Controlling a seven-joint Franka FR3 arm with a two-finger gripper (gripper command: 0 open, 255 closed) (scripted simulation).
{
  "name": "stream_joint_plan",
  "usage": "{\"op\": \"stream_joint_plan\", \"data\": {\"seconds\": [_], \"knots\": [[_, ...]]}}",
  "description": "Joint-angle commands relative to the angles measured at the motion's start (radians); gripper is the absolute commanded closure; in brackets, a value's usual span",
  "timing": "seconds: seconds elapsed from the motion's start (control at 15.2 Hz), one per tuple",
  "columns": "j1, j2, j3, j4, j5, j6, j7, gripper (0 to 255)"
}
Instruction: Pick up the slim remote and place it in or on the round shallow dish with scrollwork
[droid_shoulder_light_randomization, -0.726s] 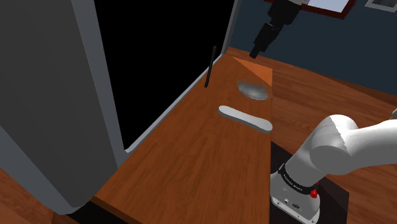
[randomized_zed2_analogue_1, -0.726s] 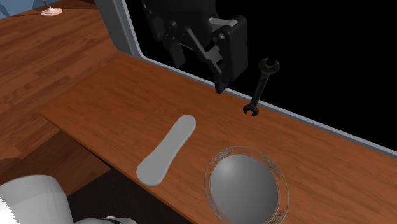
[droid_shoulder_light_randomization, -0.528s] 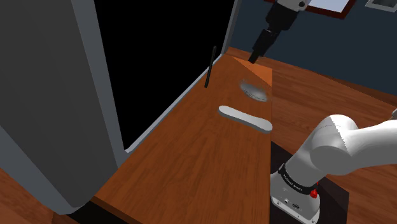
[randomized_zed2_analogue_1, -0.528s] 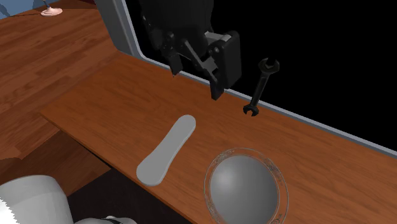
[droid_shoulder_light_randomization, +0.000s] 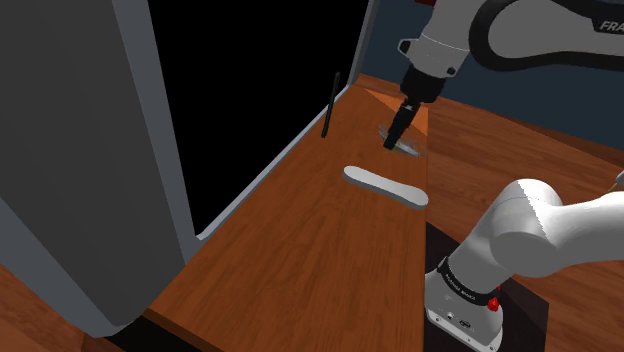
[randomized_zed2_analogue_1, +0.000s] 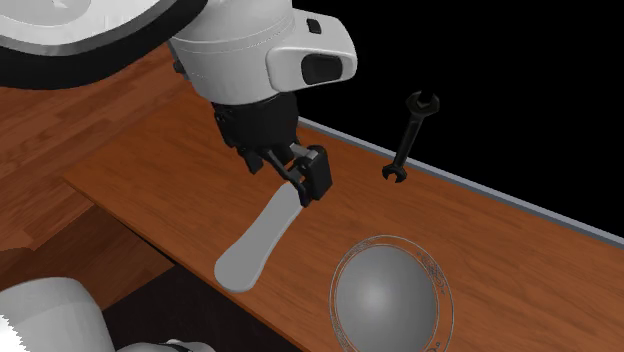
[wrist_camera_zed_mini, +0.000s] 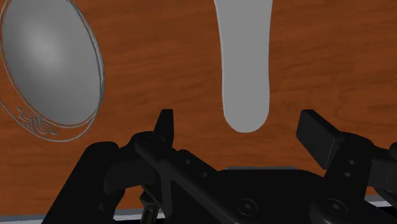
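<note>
**A:** Shoulder view first. Where's the remote (droid_shoulder_light_randomization: 385, 186)?

**B:** Flat on the table (droid_shoulder_light_randomization: 300, 235), a pale grey strip near the dish (droid_shoulder_light_randomization: 411, 148). The gripper (droid_shoulder_light_randomization: 395, 135) hangs higher in the picture and overlaps the dish. A dark wrench (droid_shoulder_light_randomization: 330, 105) stands at the table's edge by the black area.

**A:** And the second exterior view?

**B:** The gripper (randomized_zed2_analogue_1: 288, 175) sits over one end of the remote (randomized_zed2_analogue_1: 258, 242); the rest of the strip runs out toward the table's near edge. The dish (randomized_zed2_analogue_1: 390, 297) lies apart at that view's right, nothing in it.

**A:** Can you tell whether the fingers touch the remote?

**B:** Not from there. The wrist view settles it: the 2 fingers (wrist_camera_zed_mini: 316, 130) stand wide apart, and the remote's (wrist_camera_zed_mini: 245, 63) rounded end lies between them, clear of both.

**A:** So it grips nothing?

**B:** Nothing — wide open. The dish (wrist_camera_zed_mini: 51, 70) lies off beyond one finger, scrollwork showing on its rim.
</note>
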Motion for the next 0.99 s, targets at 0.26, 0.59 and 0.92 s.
{"op": "stream_joint_plan", "data": {"seconds": [0.26, 0.59, 0.92], "knots": [[0.05, -0.039, 0.019, -0.177, 0.021, 0.062, -0.036, 0], [0.056, -0.034, 0.023, -0.241, 0.026, 0.125, -0.039, 0], [0.057, -0.023, 0.026, -0.284, 0.029, 0.179, -0.039, 0]]}}
